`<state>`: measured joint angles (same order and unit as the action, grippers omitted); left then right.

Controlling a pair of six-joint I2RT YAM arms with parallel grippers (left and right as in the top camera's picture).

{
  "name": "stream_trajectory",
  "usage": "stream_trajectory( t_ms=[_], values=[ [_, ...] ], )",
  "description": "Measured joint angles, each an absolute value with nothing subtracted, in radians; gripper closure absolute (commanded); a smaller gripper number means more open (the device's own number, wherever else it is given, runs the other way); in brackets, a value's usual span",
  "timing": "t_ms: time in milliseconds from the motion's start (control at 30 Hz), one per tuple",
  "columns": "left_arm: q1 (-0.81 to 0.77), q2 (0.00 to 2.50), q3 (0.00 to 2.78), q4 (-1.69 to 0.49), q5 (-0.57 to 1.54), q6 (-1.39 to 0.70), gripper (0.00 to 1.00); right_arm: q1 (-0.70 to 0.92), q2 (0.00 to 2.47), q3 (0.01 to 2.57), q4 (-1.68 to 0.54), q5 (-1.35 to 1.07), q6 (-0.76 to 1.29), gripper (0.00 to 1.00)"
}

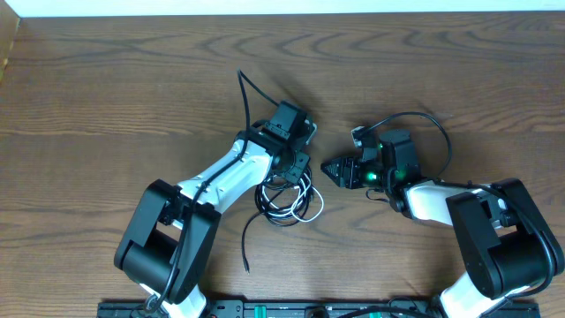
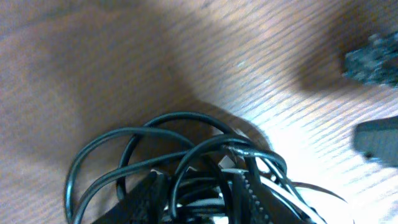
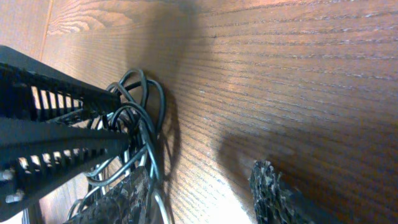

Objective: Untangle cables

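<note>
**Wood-Grain Table [image 1: 115, 84]: Cable Bundle and Arm Pose**

1. Cables. The black cable [image 1: 262, 201] lies coiled in a tangle at the middle of the table, toward the front edge. One tail trails toward the front edge. The white cable [image 1: 319, 206] loops through the right side of the tangle, interlaced with the black strands.

2. Left side. From above, the left gripper [image 1: 294, 170] points into the top of the tangle. In the left wrist view its fingers [image 2: 149, 199] stand apart with several strands lying between them, and no clamp on any strand is visible. The left arm [image 1: 221, 181] extends diagonally from its base at front left, wrist bent over the cables.

3. Right side. The right gripper [image 1: 328, 168] sits just beside the tangle on its right, fingertips pointing left. Its jaws are open and empty. The right wrist view shows its fingers [image 3: 280, 193] well apart with bare wood between them. The right arm [image 1: 433, 199] reaches leftward from its base at front right.
</note>
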<state>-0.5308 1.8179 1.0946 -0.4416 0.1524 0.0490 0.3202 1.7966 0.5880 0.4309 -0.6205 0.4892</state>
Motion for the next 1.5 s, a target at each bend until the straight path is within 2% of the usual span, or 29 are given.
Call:
stream_trajectory(
  t_ms=[33, 67, 233, 367, 667, 967, 1167, 1333, 1500],
  values=[
    [-0.531, 1.818, 1.086, -0.442, 0.150, 0.049, 0.74, 0.320, 1.797, 0.588, 0.431, -0.620, 0.489, 0.47],
    [-0.531, 1.818, 1.077, -0.445, 0.150, 0.049, 0.92, 0.320, 1.797, 0.588, 0.431, -0.620, 0.489, 0.47],
    [-0.531, 1.818, 1.055, -0.449, 0.162, 0.049, 0.93, 0.320, 1.795, 0.588, 0.431, -0.625, 0.489, 0.42],
    [-0.530, 1.818, 1.053, -0.453, 0.207, 0.050, 0.93, 0.320, 1.793, 0.588, 0.434, -0.635, 0.488, 0.46],
    [-0.506, 1.761, 1.053, -0.536, 0.488, 0.109, 0.93, 0.267, 1.802, 0.580, 0.583, -0.842, 0.493, 0.52],
    [-0.464, 1.720, 1.053, -0.535, 0.696, 0.141, 0.93, 0.252, 1.802, 0.580, 0.522, -1.018, 0.498, 0.52],
    [-0.438, 1.720, 1.053, -0.535, 0.737, 0.155, 0.93, 0.266, 1.802, 0.580, 0.506, -1.106, 0.498, 0.50],
    [-0.395, 1.720, 1.053, -0.535, 0.751, 0.158, 0.93, 0.270, 1.802, 0.580, 0.502, -1.154, 0.493, 0.55],
    [-0.367, 1.720, 1.053, -0.535, 0.754, 0.158, 0.93, 0.270, 1.802, 0.580, 0.501, -1.190, 0.477, 0.54]
  ],
)
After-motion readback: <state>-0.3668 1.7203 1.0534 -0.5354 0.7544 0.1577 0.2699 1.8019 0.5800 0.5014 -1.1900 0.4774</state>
